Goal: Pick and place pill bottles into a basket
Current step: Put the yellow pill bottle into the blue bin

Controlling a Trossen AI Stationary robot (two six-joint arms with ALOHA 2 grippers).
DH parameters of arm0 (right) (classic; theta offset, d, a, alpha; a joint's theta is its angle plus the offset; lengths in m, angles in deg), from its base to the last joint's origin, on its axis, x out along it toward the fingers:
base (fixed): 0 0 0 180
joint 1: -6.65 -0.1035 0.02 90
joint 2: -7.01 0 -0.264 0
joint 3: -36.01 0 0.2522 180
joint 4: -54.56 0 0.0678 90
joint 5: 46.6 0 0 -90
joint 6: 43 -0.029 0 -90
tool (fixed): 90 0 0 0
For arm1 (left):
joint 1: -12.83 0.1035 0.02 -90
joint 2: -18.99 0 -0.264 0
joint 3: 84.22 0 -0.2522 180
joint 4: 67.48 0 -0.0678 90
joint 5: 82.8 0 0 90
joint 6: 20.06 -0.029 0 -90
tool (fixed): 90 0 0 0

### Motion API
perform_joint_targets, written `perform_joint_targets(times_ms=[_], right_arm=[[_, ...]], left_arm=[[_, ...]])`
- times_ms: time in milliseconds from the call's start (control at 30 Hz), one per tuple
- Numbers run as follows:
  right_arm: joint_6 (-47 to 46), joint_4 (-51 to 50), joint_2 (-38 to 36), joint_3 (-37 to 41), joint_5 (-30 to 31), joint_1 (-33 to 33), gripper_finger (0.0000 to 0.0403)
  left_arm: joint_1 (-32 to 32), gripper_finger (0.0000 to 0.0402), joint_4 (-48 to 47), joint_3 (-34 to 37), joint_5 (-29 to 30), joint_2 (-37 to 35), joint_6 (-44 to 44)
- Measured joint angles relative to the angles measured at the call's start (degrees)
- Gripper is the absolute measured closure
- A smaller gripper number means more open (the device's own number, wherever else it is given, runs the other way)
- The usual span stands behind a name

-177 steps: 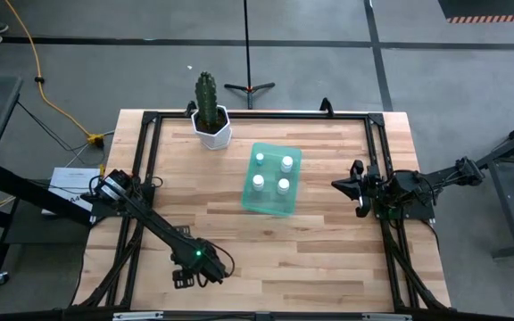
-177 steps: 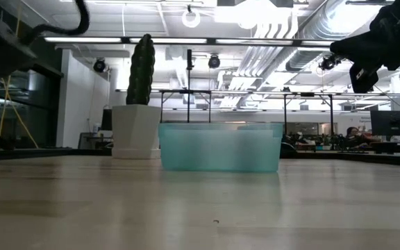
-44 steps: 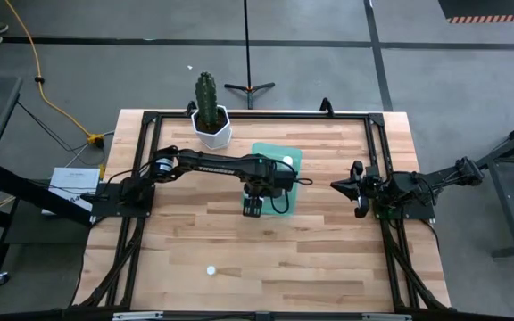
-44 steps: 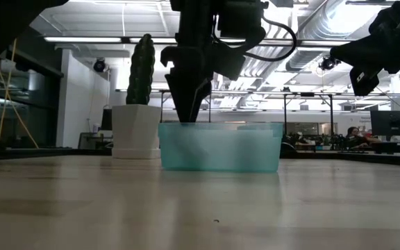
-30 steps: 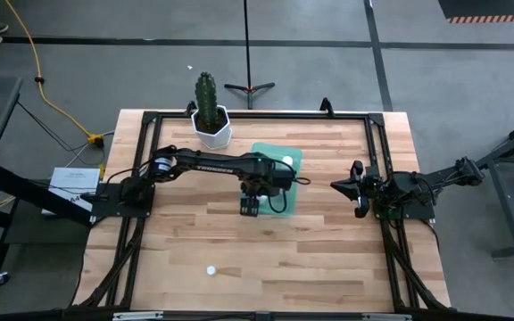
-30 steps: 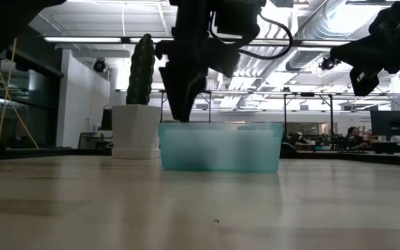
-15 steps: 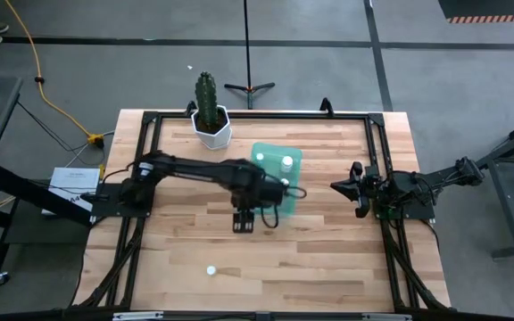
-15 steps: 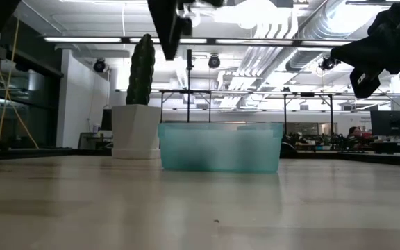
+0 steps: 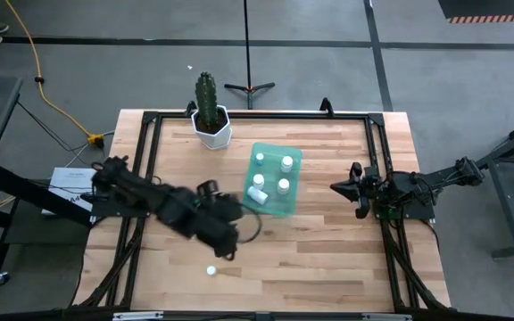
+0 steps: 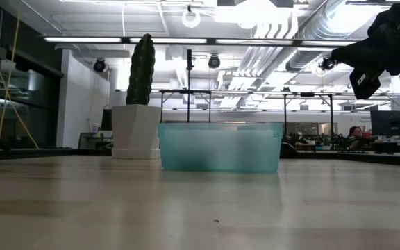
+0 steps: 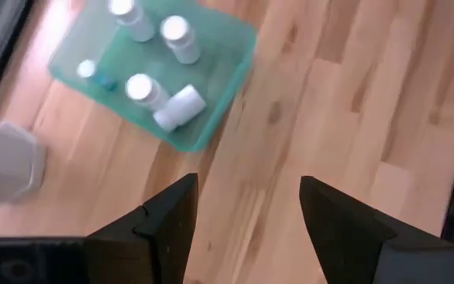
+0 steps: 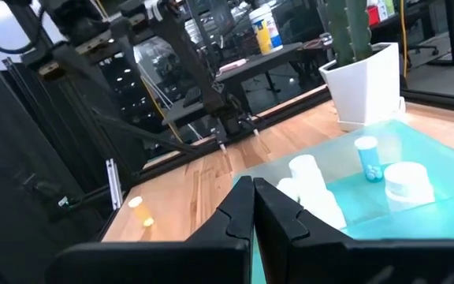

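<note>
High view shows the basket (image 9: pixel 272 182) near the worktop's (image 9: pixel 328 259) middle, with four pill bottles (image 9: pixel 285 163) standing upright in it and a fifth lying on its side at the edge nearest the left arm. One more small white-capped orange bottle (image 9: pixel 211 269) sits alone on the bare wood near the front edge, well apart from the basket. The left hand (image 9: pixel 226 242) hangs between the two, and the left wrist view shows its fingers (image 11: pixel 172 217) spread wide with nothing between them. The right hand (image 9: pixel 357 198) waits at the right side of the worktop, its fingers pressed together and empty in the right wrist view. A cactus pot (image 9: pixel 212 125) stands behind the basket.

The lone bottle is probably light, rigid plastic with a smooth, rather slippery wall, so it could tip or skid if nudged. Taking it across the body just below the cap, with the fingers squarely either side, looks safest.
</note>
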Motion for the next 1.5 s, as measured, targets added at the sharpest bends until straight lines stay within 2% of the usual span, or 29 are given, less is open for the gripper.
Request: perform_joint_targets(times_ms=[133, 300, 467, 667, 800, 900, 1067, 1500], right_arm=[[-0.05, -0.11, 0.0, -0.01, -0.55, 0.0, 0.0402], [-0.02, -0.15, 0.0, 0.0, -0.54, 0.0, 0.0402], [0.0, -0.19, 0.0, -0.02, -0.52, 0.01, 0.0402], [-0.54, -0.44, 0.0, 0.0, -0.5, 0.0, 0.0402], [-0.59, -0.47, 0.0, 0.0, -0.47, 0.01, 0.0402], [-0.59, -0.5, 0.0, 0.0, -0.28, 0.01, 0.0402], [-0.59, -0.61, 0.02, 0.0, -0.19, 0.02, 0.0402], [-0.46, -0.68, 0.02, -0.02, 0.84, 0.02, 0.0402]], left_arm=[[-5.81, 0.0147, 3.78, 9.48, 6.09, -4.68, 11.73], [-12.72, 0.0147, 19.71, 25.9, 5.65, -9.95, 20.85], [-18.91, 0.0147, 37.12, 38.25, 5.35, -11.8, 21.92], [-23.16, 0.0147, 43.5, 47.32, 3.35, -11.34, 20.62], [-23.44, 0.0147, 46.8, 50.5, 3.74, -11.33, 19.39], [-23.36, 0.0147, 47.8, 52.48, 1.45, -10.52, 16.07], [-23.39, 0.0147, 50.61, 55.55, -1.01, -9.01, 15.54], [-22.99, 0.0146, 51.59, 55.81, -1.42, -6.78, 13.0]])
